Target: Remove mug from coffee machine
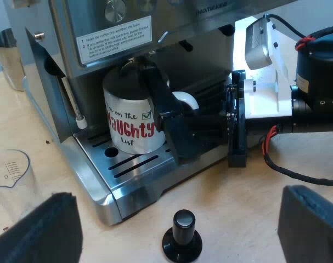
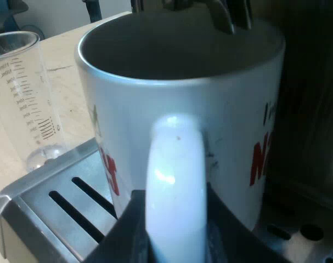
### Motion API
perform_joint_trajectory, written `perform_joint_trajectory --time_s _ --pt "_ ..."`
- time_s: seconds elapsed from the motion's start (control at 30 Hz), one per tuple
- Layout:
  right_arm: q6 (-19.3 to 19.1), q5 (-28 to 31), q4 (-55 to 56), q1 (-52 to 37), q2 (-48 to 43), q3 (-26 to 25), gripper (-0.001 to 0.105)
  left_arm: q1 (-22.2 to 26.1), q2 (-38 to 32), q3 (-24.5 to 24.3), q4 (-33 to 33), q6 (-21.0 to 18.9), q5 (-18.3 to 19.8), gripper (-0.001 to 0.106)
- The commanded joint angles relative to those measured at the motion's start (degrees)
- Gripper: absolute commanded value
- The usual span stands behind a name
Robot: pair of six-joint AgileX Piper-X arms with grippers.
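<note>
A white mug [image 1: 130, 118] with red and black lettering stands upright on the espresso machine's slotted drip tray [image 1: 133, 161], under the spouts. My right gripper [image 1: 169, 109] reaches in at the mug's handle [image 1: 185, 99]. In the right wrist view the mug [image 2: 221, 120] is very close, its handle [image 2: 174, 181] pinched between my right gripper's [image 2: 174, 233] black fingers [image 2: 128, 230]. The mug still rests on the tray [image 2: 62, 203]. My left gripper [image 1: 177, 222] hangs open over the wooden table before the machine, nothing between its fingers.
A black-knobbed tamper [image 1: 182, 235] stands on the table just in front of the tray. A clear measuring glass [image 1: 10, 175] [image 2: 29, 93] stands beside the machine. A metal jug [image 1: 10, 57] sits farther off. The steam wand [image 1: 75, 104] hangs at the machine's side.
</note>
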Motion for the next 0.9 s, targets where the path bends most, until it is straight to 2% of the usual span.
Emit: perform_joint_trajectory --time_s 0.03,0.33,0.73,0.9 --pt "0.73 -0.28 -0.33 0.20 0.07 -0.33 0.000 -0.31 0.02 -0.51 -0.26 0.19 0.26 0.087" --pt "0.72 1.04 -0.33 0.20 -2.84 3.50 0.000 -0.31 0.02 -0.51 -0.26 0.19 0.26 0.087" --pt "0.23 1.49 -4.25 0.20 -10.36 13.54 0.000 -0.31 0.02 -0.51 -0.26 0.19 0.26 0.087" --pt "0.23 1.76 -4.26 0.20 -13.81 16.53 0.000 -0.31 0.02 -0.51 -0.37 -0.13 2.07 0.087"
